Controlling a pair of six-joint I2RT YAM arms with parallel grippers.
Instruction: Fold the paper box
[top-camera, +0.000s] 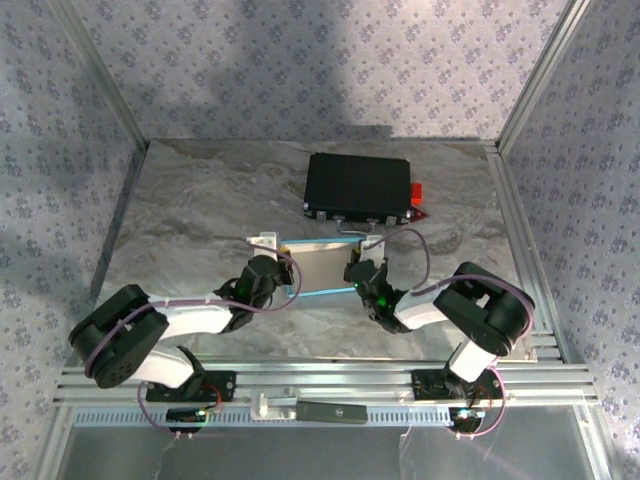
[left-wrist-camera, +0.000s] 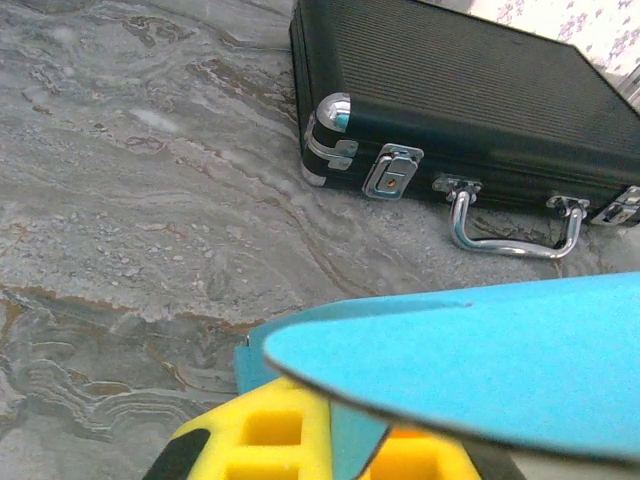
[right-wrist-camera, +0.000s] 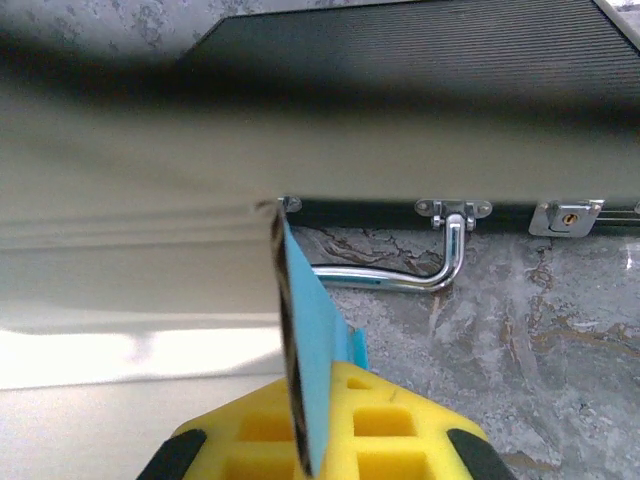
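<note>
At centre frame on the worktop (top-camera: 200, 215), the paper box (top-camera: 320, 268) lies mostly flat, white face up; the left pincer (top-camera: 286, 272) and right pincer (top-camera: 356, 272) each clench a raised cyan side flap. Remaining walls and closing look undone.

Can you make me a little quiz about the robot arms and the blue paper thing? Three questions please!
1. True or false: the black case is closed.
2. Pick one: what colours are the two sides of the paper box? A) red and black B) blue and white C) green and yellow
3. Fill the gap: the left hand and the right hand are both shut on the ____.

Key: 1 true; 2 B; 3 paper box.
</note>
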